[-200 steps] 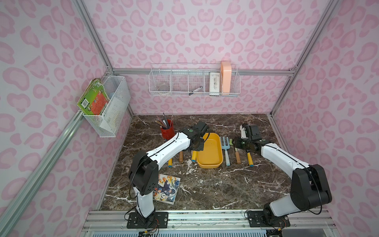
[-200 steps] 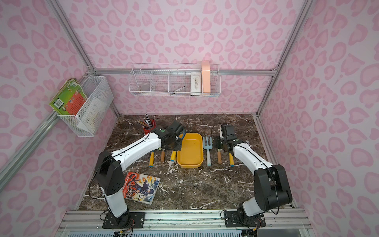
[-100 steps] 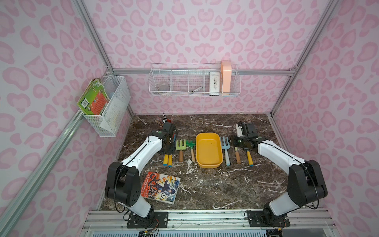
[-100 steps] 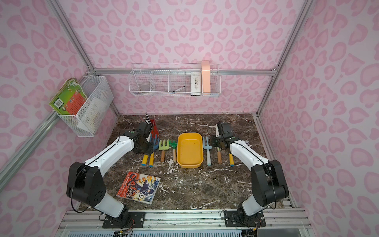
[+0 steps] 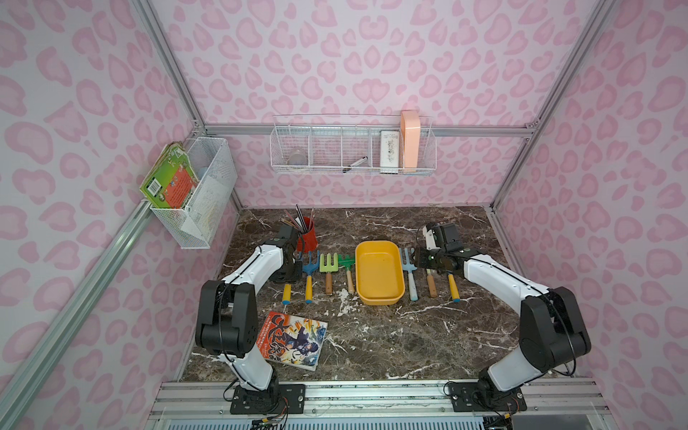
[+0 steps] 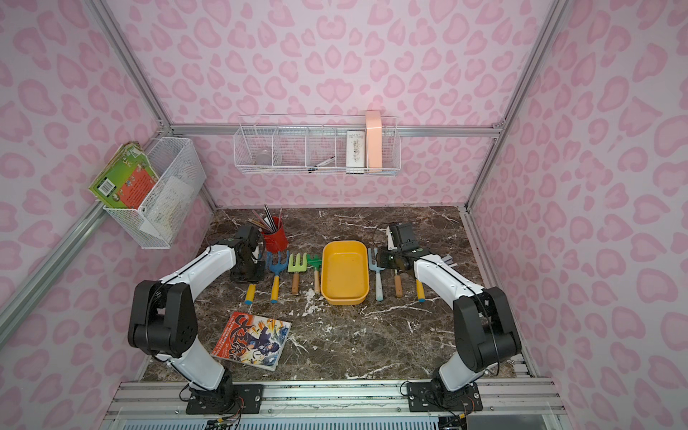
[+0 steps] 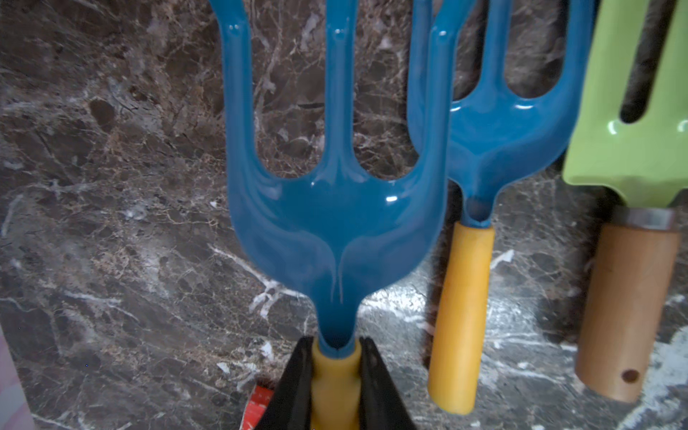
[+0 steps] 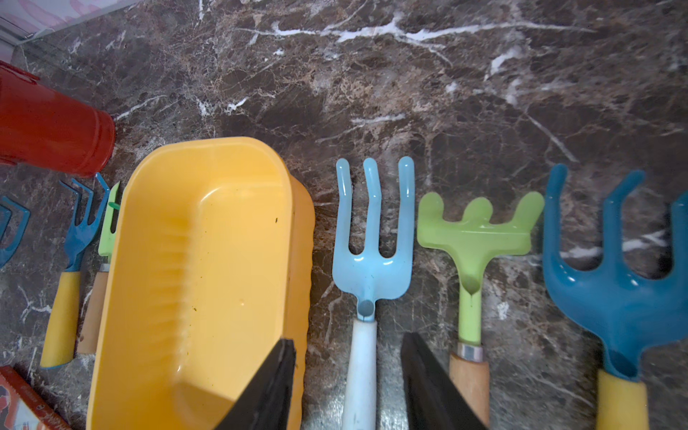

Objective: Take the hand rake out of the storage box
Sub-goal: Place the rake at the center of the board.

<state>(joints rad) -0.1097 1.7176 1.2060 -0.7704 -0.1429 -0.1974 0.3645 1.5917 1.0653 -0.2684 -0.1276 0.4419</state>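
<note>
Now the left jaws grip the blue hand rake (image 7: 335,223) by its yellow handle, outside the storage box (image 8: 208,260), which sits on the counter (image 8: 446,93) just beside the open right jaws.

Both top views look down from high over the near edge, sharing the whole table (image 5: 372,342). Each wrist camera hangs close above it, facing far.

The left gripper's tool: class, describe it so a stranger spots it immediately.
Find the yellow storage box mid-table. Four tools line up on its left-arm side; the hand rake is outermost. Alone among them, its yellow handle sits clamped in the left gripper.
</note>
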